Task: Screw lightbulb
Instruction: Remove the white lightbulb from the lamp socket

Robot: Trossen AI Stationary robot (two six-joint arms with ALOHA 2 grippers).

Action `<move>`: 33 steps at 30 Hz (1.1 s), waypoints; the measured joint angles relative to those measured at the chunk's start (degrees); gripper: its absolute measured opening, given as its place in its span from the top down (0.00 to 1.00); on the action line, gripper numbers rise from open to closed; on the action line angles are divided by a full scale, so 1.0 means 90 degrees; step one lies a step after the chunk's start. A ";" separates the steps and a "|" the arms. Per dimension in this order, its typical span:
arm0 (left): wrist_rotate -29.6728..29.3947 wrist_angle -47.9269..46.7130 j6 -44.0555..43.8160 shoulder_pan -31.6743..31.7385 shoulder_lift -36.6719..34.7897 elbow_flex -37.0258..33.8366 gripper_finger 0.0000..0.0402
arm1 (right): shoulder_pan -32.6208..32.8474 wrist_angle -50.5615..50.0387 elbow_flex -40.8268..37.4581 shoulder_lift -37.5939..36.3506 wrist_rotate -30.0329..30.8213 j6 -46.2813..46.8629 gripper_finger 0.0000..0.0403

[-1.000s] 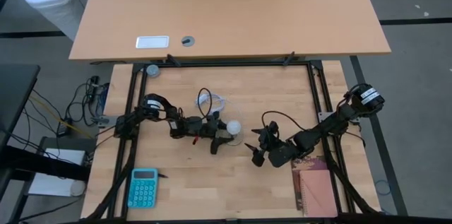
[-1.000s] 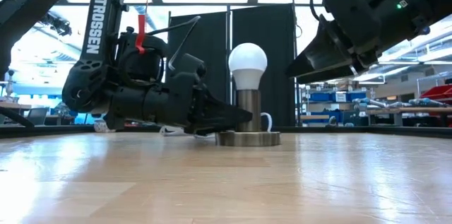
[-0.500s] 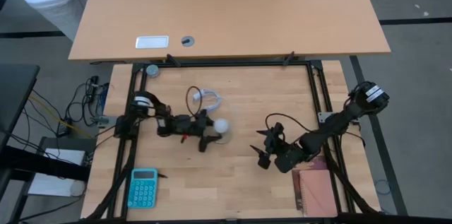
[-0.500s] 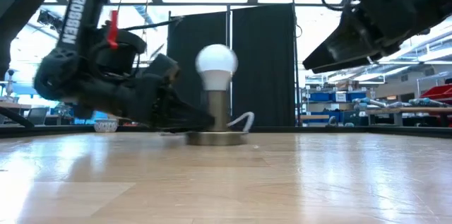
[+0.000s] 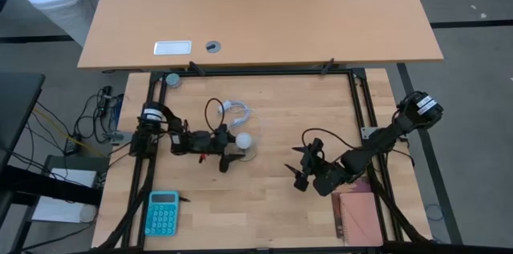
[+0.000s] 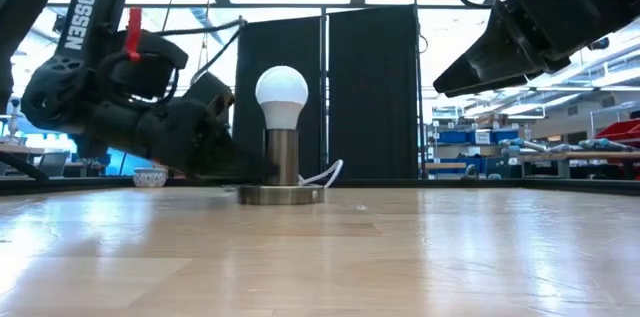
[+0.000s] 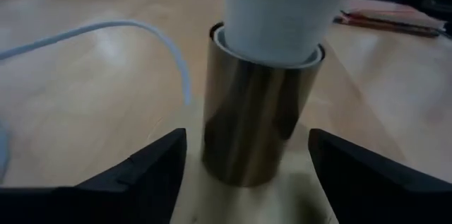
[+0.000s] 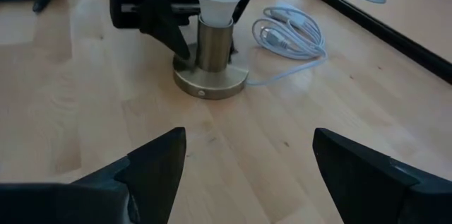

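Note:
The white lightbulb (image 6: 281, 92) stands upright in a brass socket (image 6: 283, 157) whose round base disc (image 8: 212, 81) rests flat on the wooden table, left of centre. My left gripper (image 7: 247, 174) lies low and nearly level, coming from the table's left. It is open, with one finger on each side of the socket's stem (image 7: 261, 118). My right gripper (image 5: 300, 167) hangs open above the table to the right of the bulb, pointing at it, with nothing between its fingers. My left gripper has its two fingers (image 7: 148, 174) on either side of the socket's stem, with a gap showing on each side. Whether the fingers touch the base disc beneath them cannot be told. The socket stands upright on the table.
A coiled white cable (image 5: 234, 110) runs from the socket toward the far side. A teal calculator (image 5: 163, 212) lies near the front left and a reddish notebook (image 5: 357, 218) at the front right. Bare wood lies between the two grippers.
My left gripper has drawn back toward the table's left edge. The socket with the bulb has slid left along the table with it, staying upright. My right gripper has backed off a little toward the right edge.

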 joint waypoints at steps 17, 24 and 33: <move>0.0116 0.0449 0.0073 0.0005 -0.1069 -0.1223 0.27 | -0.0010 -0.0196 0.0000 -0.0002 0.0071 0.0001 0.23; 0.0013 0.0258 0.0317 0.0005 -0.1345 -0.1503 0.28 | -0.0015 -0.0211 0.0000 -0.0002 0.0103 -0.0002 0.23; -0.0073 -0.0936 0.0055 -0.0239 -0.1352 -0.0942 0.29 | -0.0092 -0.0238 0.0000 -0.0002 0.0146 -0.0032 0.23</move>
